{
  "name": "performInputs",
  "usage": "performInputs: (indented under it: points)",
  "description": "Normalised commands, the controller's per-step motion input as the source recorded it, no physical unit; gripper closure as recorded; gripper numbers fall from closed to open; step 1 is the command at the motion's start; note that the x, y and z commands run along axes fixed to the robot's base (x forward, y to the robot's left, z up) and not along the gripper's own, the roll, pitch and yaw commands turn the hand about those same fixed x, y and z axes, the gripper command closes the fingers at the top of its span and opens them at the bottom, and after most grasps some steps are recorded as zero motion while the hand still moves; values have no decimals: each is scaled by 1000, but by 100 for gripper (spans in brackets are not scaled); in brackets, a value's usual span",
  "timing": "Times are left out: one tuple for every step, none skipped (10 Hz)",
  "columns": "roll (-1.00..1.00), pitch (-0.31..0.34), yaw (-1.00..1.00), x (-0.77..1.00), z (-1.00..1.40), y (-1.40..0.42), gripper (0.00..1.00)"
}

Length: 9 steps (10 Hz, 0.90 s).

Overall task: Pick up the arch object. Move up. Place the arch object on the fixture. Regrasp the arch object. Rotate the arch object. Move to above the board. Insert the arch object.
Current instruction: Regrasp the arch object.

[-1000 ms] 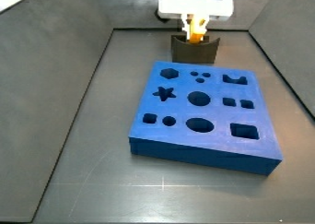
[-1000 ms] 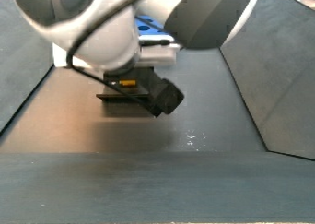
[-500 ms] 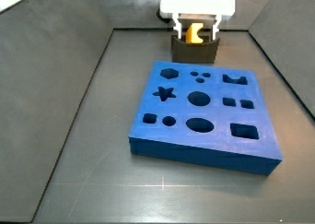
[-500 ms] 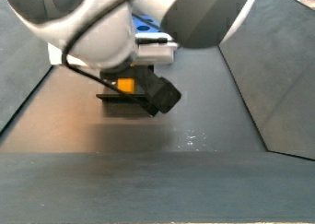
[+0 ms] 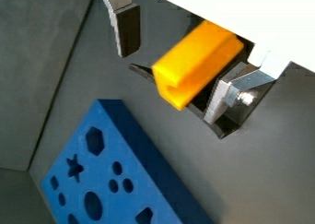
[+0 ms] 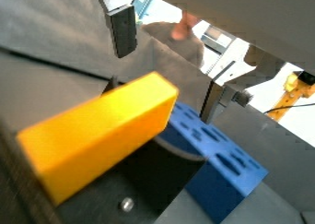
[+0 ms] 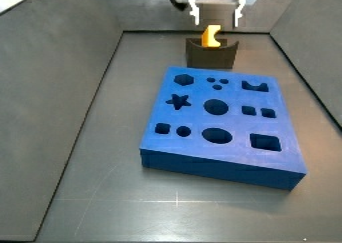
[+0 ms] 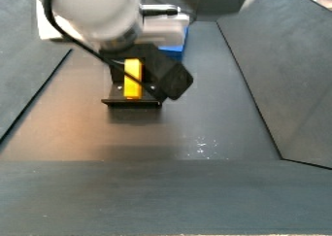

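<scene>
One piece in play: the arch object (image 7: pixel 210 35), yellow-orange, stands upright in the notch of the fixture (image 7: pixel 210 55); in a side view it shows as a tall slab (image 8: pixel 132 74) on the dark block (image 8: pixel 132 96).
Gripper position: the gripper (image 7: pixel 214 9) hangs just above the fixture at the far end of the floor, clear of the piece.
Gripper state: jaws spread wide and empty; in both wrist views the silver fingers (image 5: pixel 127 27) stand either side of the arch object (image 5: pixel 197 64) with gaps, and neither pad touches it.
Step in hand, as I judge it: the release and retreat, since the piece sits released on the fixture and the gripper is rising away from it.
Doing it well: rise straight up with the piece centred between the fingers (image 6: pixel 122 30), so that both pads stay off its flat faces and do not tip it in the notch.
Grip height for the regrasp: take it on the upper part that stands proud of the fixture, pads clear of the block's top.
Risk then: an off-centre close could push the arch object (image 6: pixel 99 134) sideways or cock it.
Target later: the board (image 7: pixel 222 121), blue, lies near the fixture, toward the camera; its arch hole (image 7: pixel 257 85) is in the row nearest the fixture.
</scene>
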Motion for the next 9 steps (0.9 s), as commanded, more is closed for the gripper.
performInputs:
  points:
    - [46,48,-27,-31,641,3,0]
    - [49,50,-27,-32,496,3,0]
    - [1000,46,21,-101,1000,-667,0]
    - [1000,42,21,-107,1000,-748,0]
    - [1000,32,20,-131,1000,-759,0]
    - [1000,25,20,-136,858,-654,0]
    - [1000,19,19,-104,638,-494,0]
    - [1000,18,19,-76,460,-362,0]
    - [1000,16,19,-57,270,-215,0]
